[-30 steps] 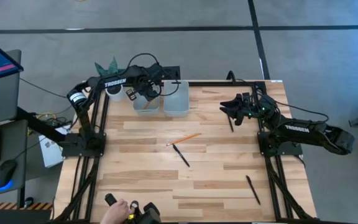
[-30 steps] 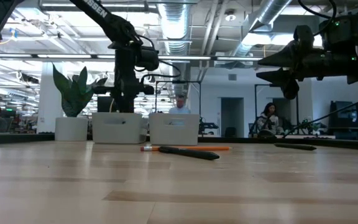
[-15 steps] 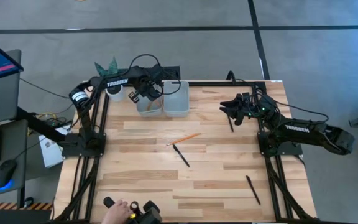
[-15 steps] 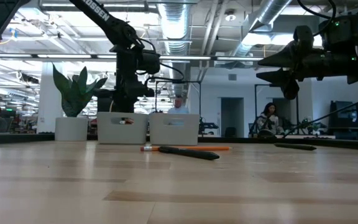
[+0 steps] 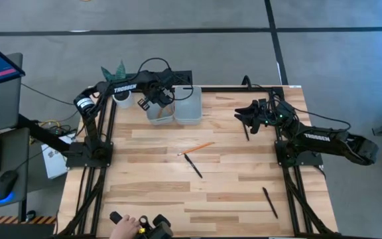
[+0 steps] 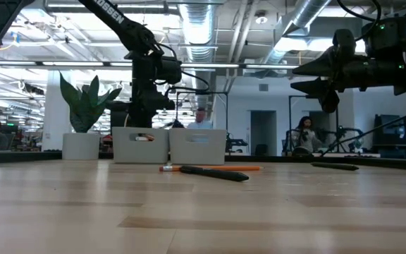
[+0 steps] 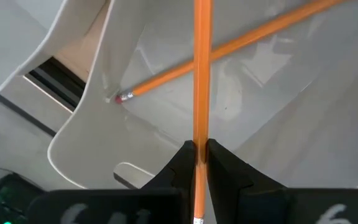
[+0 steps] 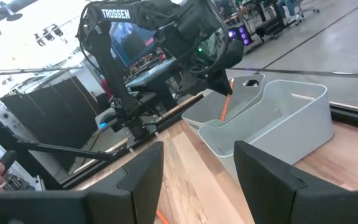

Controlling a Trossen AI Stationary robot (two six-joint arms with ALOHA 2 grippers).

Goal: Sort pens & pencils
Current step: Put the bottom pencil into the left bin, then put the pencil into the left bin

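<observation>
- The pencil (image 7: pixel 202 74) I hold runs straight out from between my left gripper (image 7: pixel 197 163) fingers, which are pinched tight on it, its long axis pointing down into the left bin (image 5: pixel 158 114) at the table's far edge.
- A second pencil (image 7: pixel 229 46) already lies in that bin, crossing under mine at a slant, its eraser end against the bin wall.
- The coming move, as I judge it, turns on this: my pencil hangs over the bin's floor, so letting go should drop it inside; it stands nearly on end, so it may tip against the wall.
- The right bin (image 5: pixel 188 106), touching the left one, shows nothing I can make out inside.
- Mid-table, the third pencil (image 5: pixel 196 148) lies just beside a pen (image 5: pixel 193 165); each arm is about as near.
- My right gripper (image 5: pixel 252 114) hovers half open and empty just beside another pen (image 5: pixel 246 131); the last pen (image 5: pixel 270 202) lies near the table's front right.
- How deep my pencil's tip sits in the bin is cut off from view.
</observation>
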